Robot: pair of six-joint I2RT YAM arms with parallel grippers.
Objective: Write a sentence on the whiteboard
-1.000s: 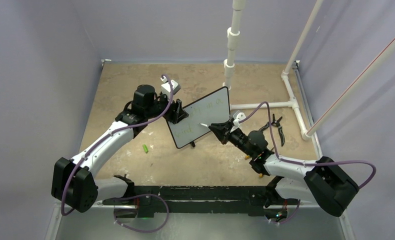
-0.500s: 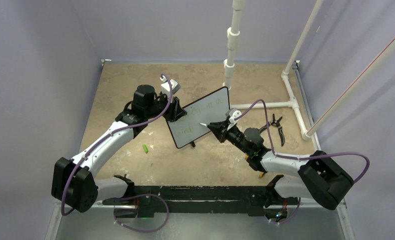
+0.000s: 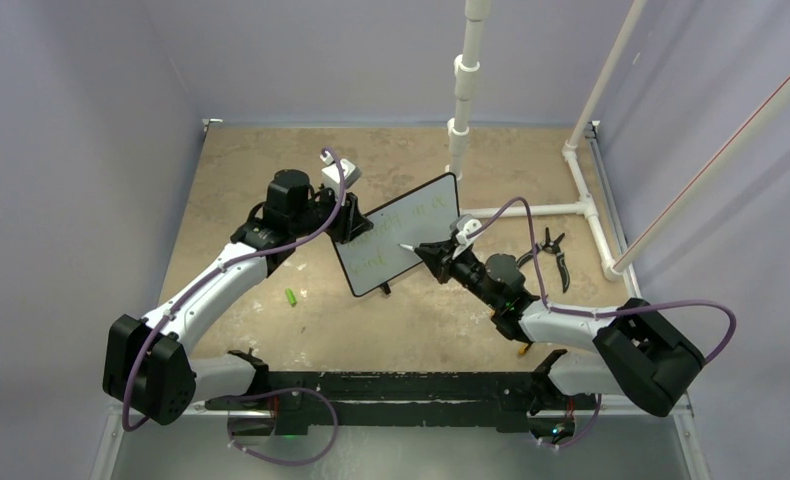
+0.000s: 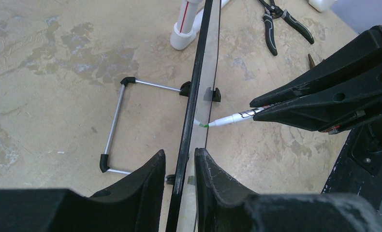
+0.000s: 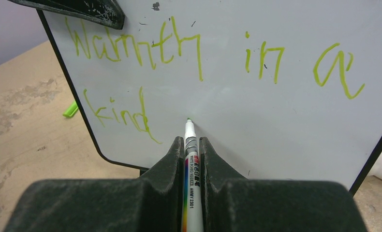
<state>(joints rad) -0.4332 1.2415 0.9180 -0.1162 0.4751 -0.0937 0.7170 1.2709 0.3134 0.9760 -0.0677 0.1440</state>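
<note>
The whiteboard (image 3: 401, 235) stands tilted at mid-table; I see it edge-on (image 4: 199, 72) in the left wrist view. The sentence (image 5: 136, 46) so reads "Warmth in a" with "kind" below, in green. My left gripper (image 3: 356, 222) straddles the board's left edge (image 4: 179, 157), jaws narrow, a slim gap showing at the back finger; its front finger (image 5: 82, 9) lies at the board's face. My right gripper (image 5: 191, 140) is shut on a white marker (image 5: 193, 203), whose green tip meets the board right of "kind". The left wrist view shows the marker (image 4: 232, 117) too.
A green marker cap (image 3: 291, 297) lies on the table left of the board. Black pliers (image 3: 554, 255) lie to the right near a white pipe frame (image 3: 531, 210). The board's wire stand (image 4: 116, 121) juts out behind it.
The left jaws have narrowed around the board's edge. The right wrist has shifted slightly down and left, with the marker tip staying at the same spot on the board.
</note>
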